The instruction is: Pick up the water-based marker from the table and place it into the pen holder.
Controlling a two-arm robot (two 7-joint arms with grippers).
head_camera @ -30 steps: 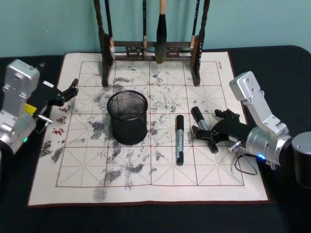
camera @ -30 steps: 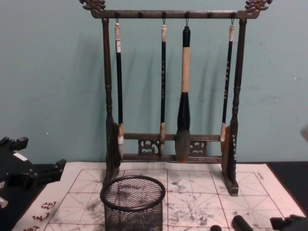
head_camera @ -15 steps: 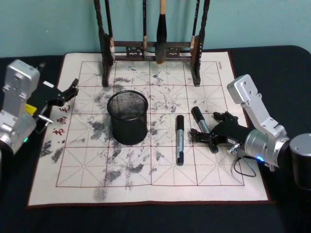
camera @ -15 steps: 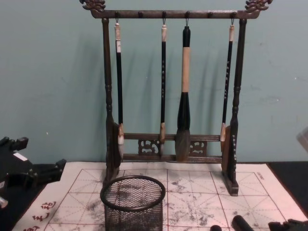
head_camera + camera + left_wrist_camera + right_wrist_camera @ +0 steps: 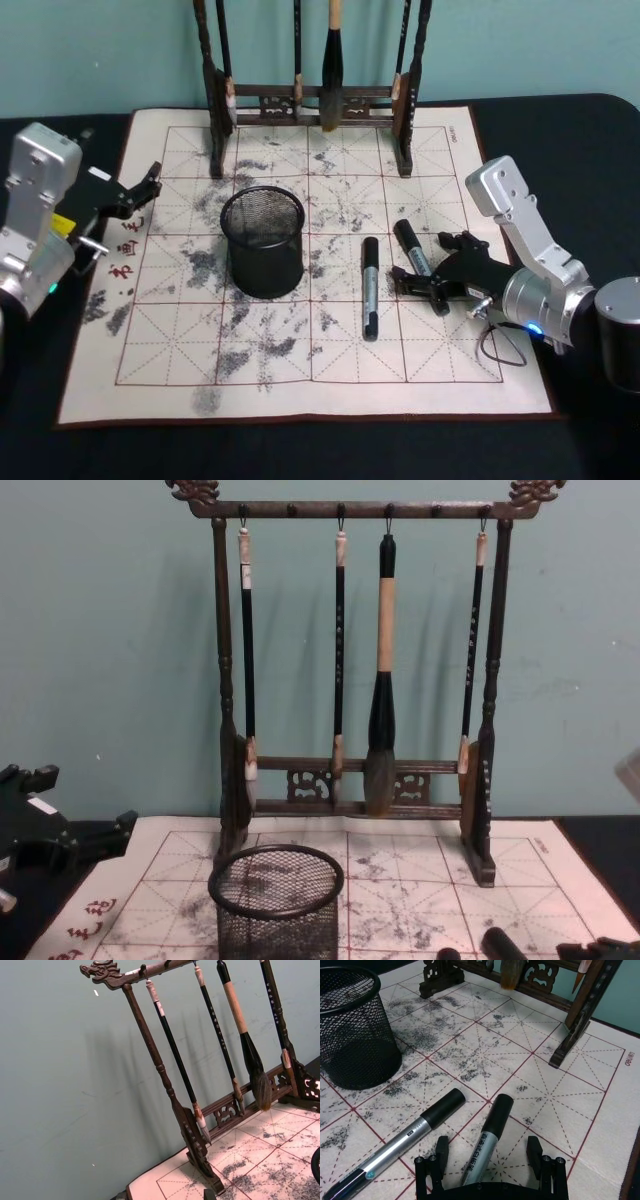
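Right wrist view: water-based marker point(image 5: 490, 1125) lies ungripped between right gripper's point(image 5: 488, 1147) wide-open fingers point(image 5: 441, 1149)

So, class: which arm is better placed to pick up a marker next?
Right. The right claw is open, straddling a marker; the left claw sits at the left edge of the mat, beyond the pen holder from both markers.
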